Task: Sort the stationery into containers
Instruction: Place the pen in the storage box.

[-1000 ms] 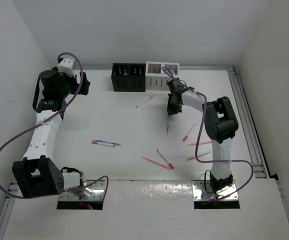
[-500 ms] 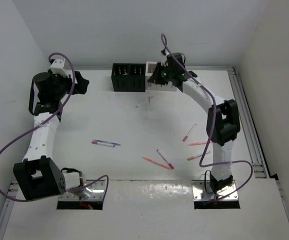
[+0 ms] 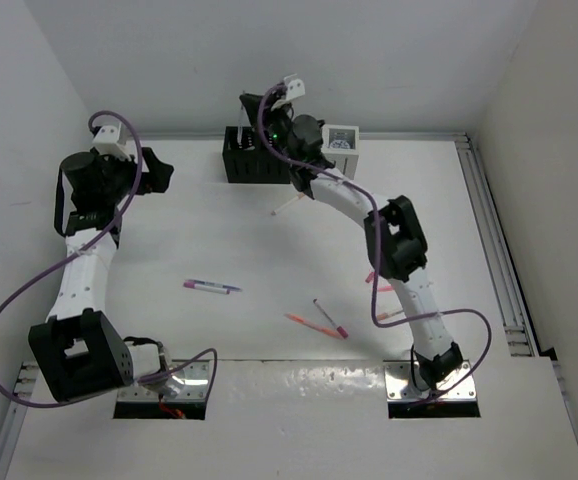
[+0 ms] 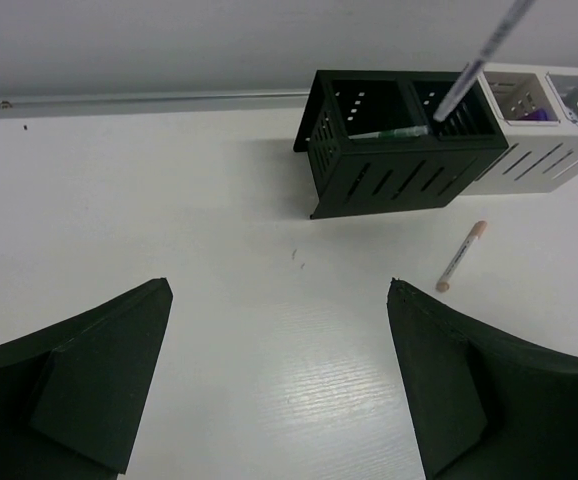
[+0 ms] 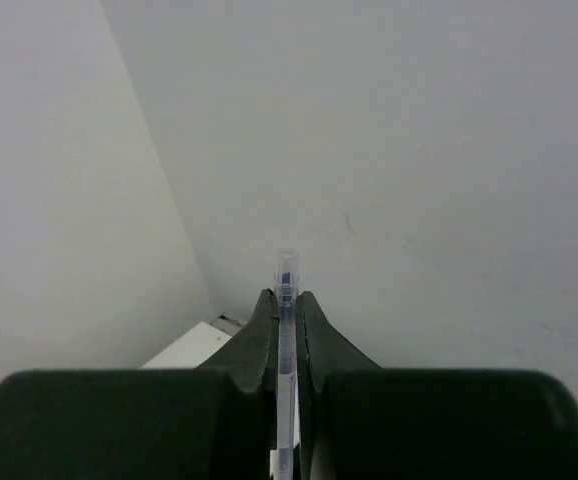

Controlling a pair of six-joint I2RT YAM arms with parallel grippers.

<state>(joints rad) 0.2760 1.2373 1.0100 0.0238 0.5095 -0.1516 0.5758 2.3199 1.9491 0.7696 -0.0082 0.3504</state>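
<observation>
Right wrist view: the right jaws are pressed together on a thin translucent grey pen (image 5: 287,280), its shaft pinched between them and its end standing clear beyond their tips toward the wall. Nothing else touches them.

The step in hand looks like the delivery of this pen to a container. In the left wrist view the pen slants down from the right jaws, which are out of that picture, and its lower end sits over the black slotted plastic organiser box (image 4: 399,170), at the compartment that adjoins the white slotted organiser box (image 4: 554,150). Whether the tip is already inside the rim or just above it I cannot tell. A green pen (image 4: 389,131) lies across the black box's other compartment.

The next move, as I judge it, calls for getting the pen low and steep enough for the compartment walls to catch it, then parting the right jaws — let go too high or too flat and it could bounce out onto the white table (image 4: 169,200).

The left jaws stand wide apart and hold nothing; they hang above bare table, with the black box well ahead of them and a peach-coloured pen (image 4: 462,256) ahead and to their right — a likely next pick.
</observation>
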